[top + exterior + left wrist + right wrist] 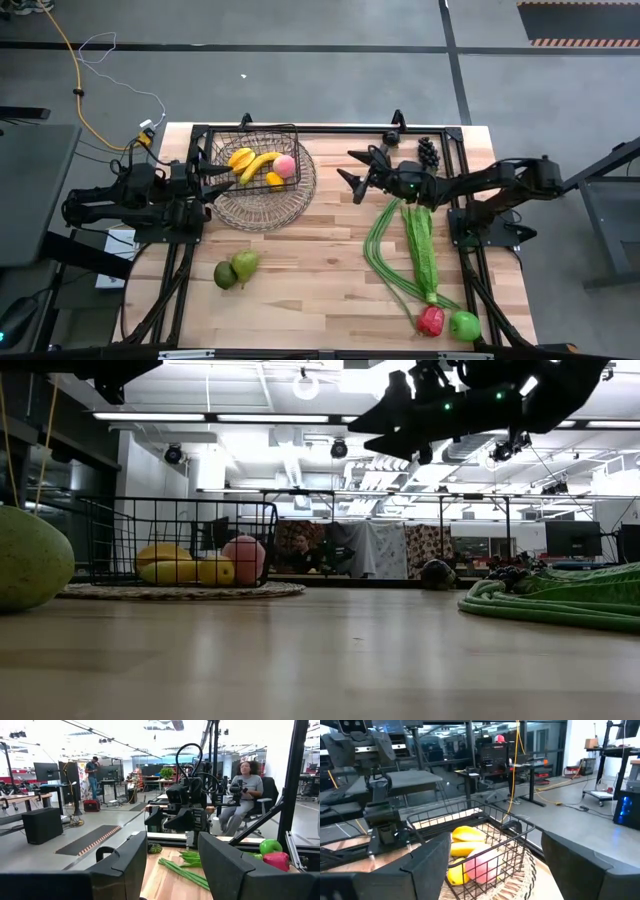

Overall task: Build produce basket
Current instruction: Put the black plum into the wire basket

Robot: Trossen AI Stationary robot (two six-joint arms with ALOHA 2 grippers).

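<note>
The dark wire basket stands on a round woven mat at the table's far left. It holds a yellow banana, a star fruit, a lemon and a pink peach. My left gripper is open at the basket's left side and touches nothing. My right gripper is open in the air to the right of the basket, above the table. Its wrist view looks down on the basket and peach. An avocado and a green pear lie on the near left of the table.
Dark grapes lie at the far right. Long green beans and leafy greens stretch toward the near right, ending at a red pepper and a green apple. Bare wood lies in the table's middle. A person sits beyond the table.
</note>
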